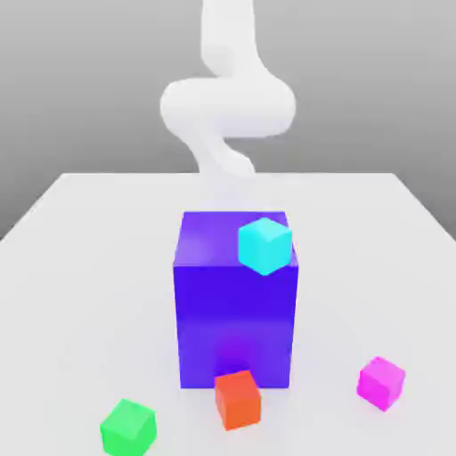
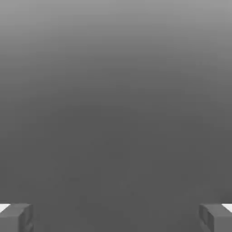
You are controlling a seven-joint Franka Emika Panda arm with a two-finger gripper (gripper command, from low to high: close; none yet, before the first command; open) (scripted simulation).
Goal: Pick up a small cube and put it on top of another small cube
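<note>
The small magenta-pink cube (image 1: 381, 383) rests on the white table (image 1: 80, 267) near the front, on the exterior view's right. My white arm (image 1: 227, 107) rises at the back of the table, behind the big blue-violet block (image 1: 236, 312). In the hand view my gripper (image 2: 116, 218) is open, its two grey fingertips (image 2: 16, 217) standing far apart with nothing between them, in front of a plain grey background.
A small cyan cube (image 1: 264, 245) sits on the big block's top, toward its right front corner. A small red cube (image 1: 238, 400) lies just in front of the block. A small green cube (image 1: 128, 427) lies at the front left.
</note>
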